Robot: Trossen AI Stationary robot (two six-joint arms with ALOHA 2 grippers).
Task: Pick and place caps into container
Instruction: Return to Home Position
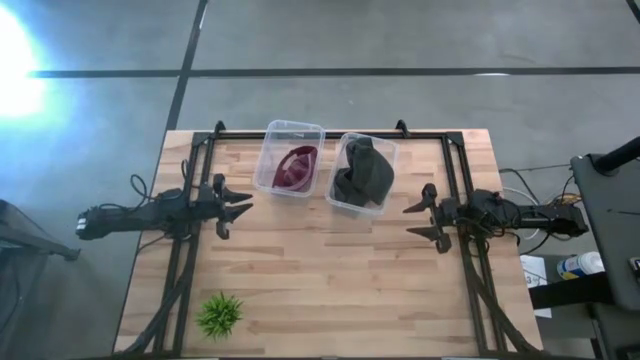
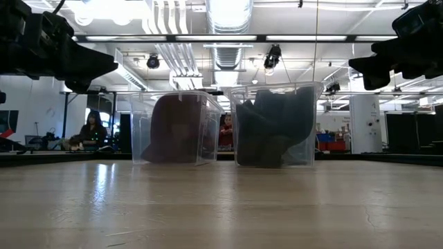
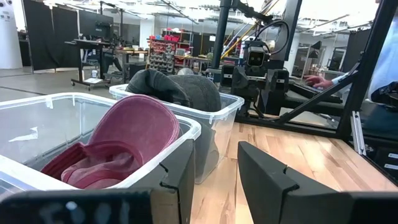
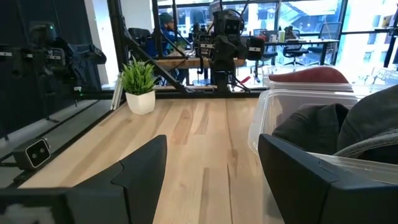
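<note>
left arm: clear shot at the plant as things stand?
Probably yes. The plant stands alone on the left arm's side of the table, with only bare wood between it and the open left gripper. Whether the arm can fold back that far toward its own side, I can't tell.

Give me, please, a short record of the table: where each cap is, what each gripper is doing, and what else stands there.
left container: holds the maroon cap
right container: holds the dark caps, piled above its rim
left gripper: open, empty, at the left side, apart from the containers
right gripper: open, empty, at the right side
plant: on the table, left side, far from the containers
loose caps: none seen
</note>
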